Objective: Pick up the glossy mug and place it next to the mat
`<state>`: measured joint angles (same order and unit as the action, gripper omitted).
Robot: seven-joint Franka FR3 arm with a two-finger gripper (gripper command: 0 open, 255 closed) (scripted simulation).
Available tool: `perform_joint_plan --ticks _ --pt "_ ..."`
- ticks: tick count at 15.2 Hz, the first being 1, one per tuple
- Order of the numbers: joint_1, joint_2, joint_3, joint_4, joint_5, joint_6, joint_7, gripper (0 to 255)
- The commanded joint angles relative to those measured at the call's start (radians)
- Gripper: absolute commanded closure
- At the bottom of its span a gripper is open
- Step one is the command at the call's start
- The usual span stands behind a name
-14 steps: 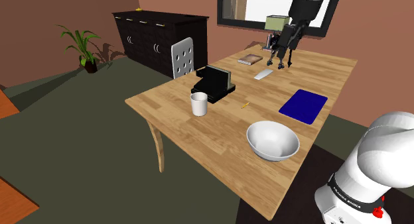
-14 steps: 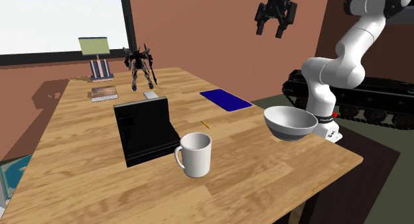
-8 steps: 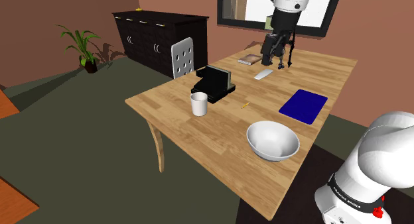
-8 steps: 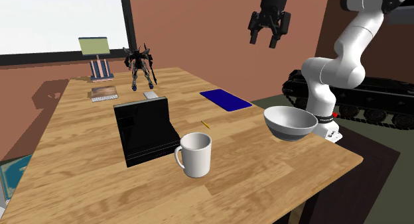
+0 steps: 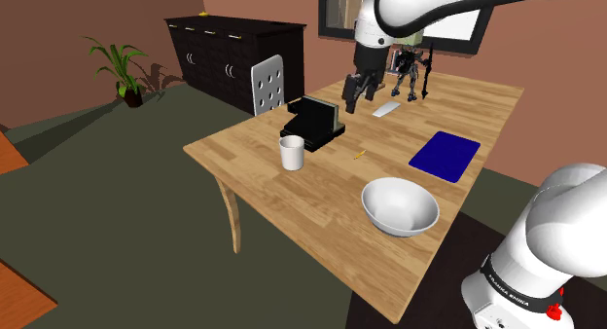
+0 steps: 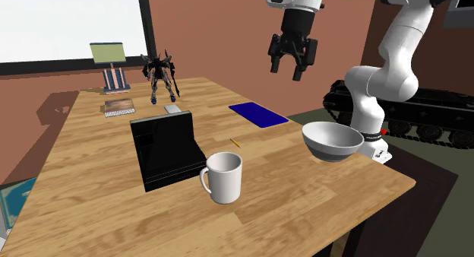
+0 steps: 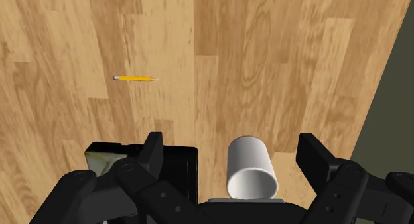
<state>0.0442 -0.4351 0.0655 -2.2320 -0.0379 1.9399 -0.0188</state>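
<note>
A glossy white mug (image 5: 292, 152) (image 6: 224, 177) stands upright near the wooden table's edge, beside a black box (image 5: 314, 121) (image 6: 163, 149). The blue mat (image 5: 445, 154) (image 6: 258, 114) lies flat farther along the table. My black gripper (image 5: 352, 91) (image 6: 287, 65) hangs open in the air well above the table, between mug and mat, holding nothing. In the wrist view the mug (image 7: 251, 168) shows far below, between the spread fingers (image 7: 154, 150) of the gripper (image 7: 232, 142), untouched by them.
A white bowl (image 5: 400, 205) (image 6: 332, 140) sits near the stand. A yellow pencil (image 5: 359, 155) (image 7: 135, 77) lies between box and mat. A dark robot figure (image 6: 159, 77), a book (image 6: 119, 107) and a small white slab (image 6: 175, 109) occupy the far end. A chair (image 5: 267, 82) stands beside the table.
The arm has swung from over the table's far end toward the mug and come lower. The gripper has stayed open. Nothing on the table has moved.
</note>
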Motion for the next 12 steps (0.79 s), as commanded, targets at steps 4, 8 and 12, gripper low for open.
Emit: perform_joint_plan --ticks 4,8,12 --pt "0.010 0.175 0.033 0.066 -0.008 0.099 0.040 0" --pt "0.020 0.318 0.056 0.141 -0.024 0.157 0.075 0" --pt "0.033 0.465 0.075 0.237 -0.049 0.198 0.110 0"
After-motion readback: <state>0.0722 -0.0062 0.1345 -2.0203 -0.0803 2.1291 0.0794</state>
